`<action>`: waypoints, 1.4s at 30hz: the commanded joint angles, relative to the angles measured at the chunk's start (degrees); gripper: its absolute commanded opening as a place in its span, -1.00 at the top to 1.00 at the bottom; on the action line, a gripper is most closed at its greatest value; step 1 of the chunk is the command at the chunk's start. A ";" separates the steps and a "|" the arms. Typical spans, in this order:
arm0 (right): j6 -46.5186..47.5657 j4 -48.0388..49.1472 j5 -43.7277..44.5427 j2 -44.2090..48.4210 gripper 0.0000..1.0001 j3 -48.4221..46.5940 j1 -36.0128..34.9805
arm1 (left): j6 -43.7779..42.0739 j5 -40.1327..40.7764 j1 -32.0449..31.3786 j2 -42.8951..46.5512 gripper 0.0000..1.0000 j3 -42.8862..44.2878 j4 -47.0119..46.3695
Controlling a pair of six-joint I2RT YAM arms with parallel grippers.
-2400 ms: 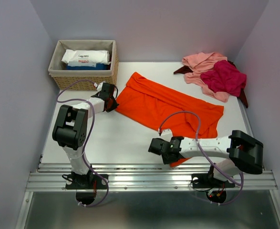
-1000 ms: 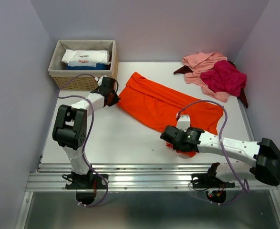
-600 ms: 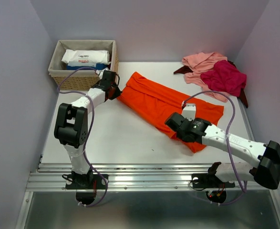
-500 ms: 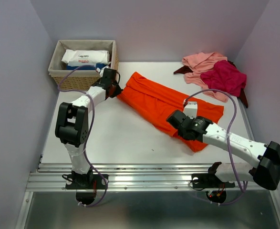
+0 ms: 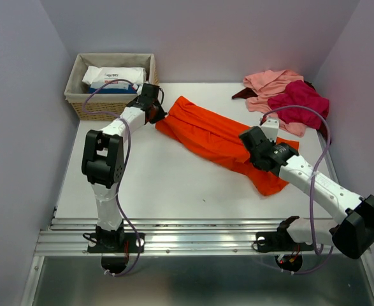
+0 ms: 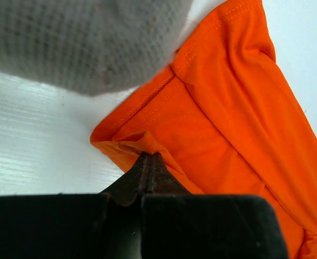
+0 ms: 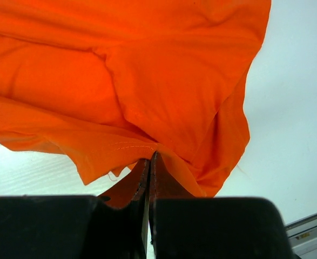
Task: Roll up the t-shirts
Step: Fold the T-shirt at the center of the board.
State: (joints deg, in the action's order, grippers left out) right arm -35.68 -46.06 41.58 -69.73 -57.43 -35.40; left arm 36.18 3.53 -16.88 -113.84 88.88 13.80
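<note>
Red print on packet [image 5: 113, 76] in basket [image 5: 85, 105]: unreadable. Orange t-shirt [image 5: 206, 131] stretched diagonally, far left to near right, left gripper [image 6: 149, 157] and right gripper [image 7: 149, 156] clenched on it.

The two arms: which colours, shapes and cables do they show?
The left arm and right arm have white links and bulky black joints. A thin purple cable loops along each. The left gripper has dark fingers tapering to narrow tips.
</note>
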 commanded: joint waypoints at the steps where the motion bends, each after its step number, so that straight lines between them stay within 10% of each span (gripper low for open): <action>1: 3.51 3.61 0.61 -0.05 0.99 -3.65 1.03 | -1.90 0.69 0.01 1.69 1.00 2.70 1.84; 18: 9.67 -5.70 -26.37 4.79 0.99 -3.65 0.51 | -8.32 -1.16 1.41 14.08 1.00 -13.38 4.92; 42: -2.02 -24.86 -22.69 3.11 0.99 -9.19 0.50 | -8.50 0.86 5.37 6.88 1.00 -14.88 3.42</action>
State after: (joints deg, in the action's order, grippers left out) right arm -32.58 -66.15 13.50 -67.64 -63.37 -34.59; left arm 28.75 2.98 -11.90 -107.50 70.78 17.43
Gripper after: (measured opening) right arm 0.021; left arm 0.023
